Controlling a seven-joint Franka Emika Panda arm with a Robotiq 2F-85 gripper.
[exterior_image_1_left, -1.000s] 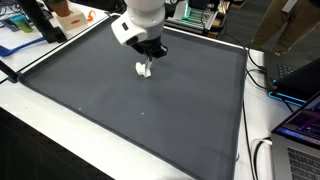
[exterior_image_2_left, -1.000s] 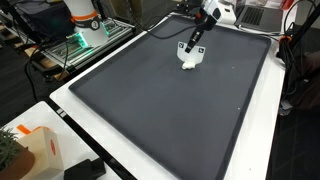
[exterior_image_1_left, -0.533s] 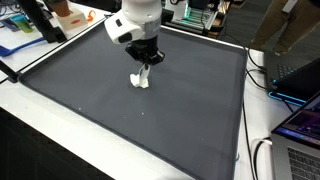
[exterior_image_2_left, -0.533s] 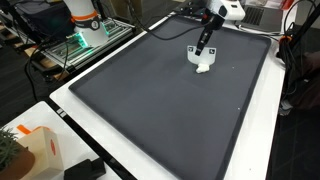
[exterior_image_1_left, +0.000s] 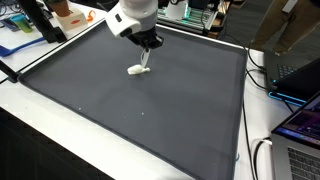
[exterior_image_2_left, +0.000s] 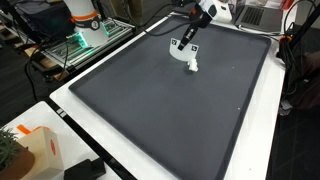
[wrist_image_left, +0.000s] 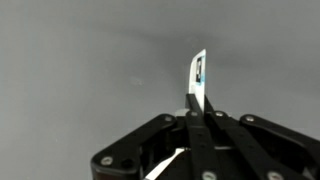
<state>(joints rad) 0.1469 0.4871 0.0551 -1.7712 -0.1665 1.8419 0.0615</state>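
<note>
My gripper (exterior_image_1_left: 146, 56) hangs over the far part of a large dark grey mat (exterior_image_1_left: 120, 110). Its fingers are shut on a small flat white object (exterior_image_1_left: 139, 69) that dangles from the fingertips just above the mat. In an exterior view the same white object (exterior_image_2_left: 190, 64) hangs below the gripper (exterior_image_2_left: 186, 50). In the wrist view the shut fingers (wrist_image_left: 195, 112) pinch the thin white piece (wrist_image_left: 198, 78), seen edge-on with a small blue mark, against the grey mat (wrist_image_left: 70, 70).
The mat (exterior_image_2_left: 150, 110) lies on a white table (exterior_image_2_left: 70, 110). An orange-and-white item (exterior_image_1_left: 68, 14) and blue things (exterior_image_1_left: 18, 26) stand at one far corner. Laptops (exterior_image_1_left: 300, 130) and cables (exterior_image_1_left: 262, 80) lie beside the mat. A box (exterior_image_2_left: 30, 150) sits at a near corner.
The gripper has risen a little and shifted over the far part of the mat, carrying the white object with it; the object stays pinched in the fingers.
</note>
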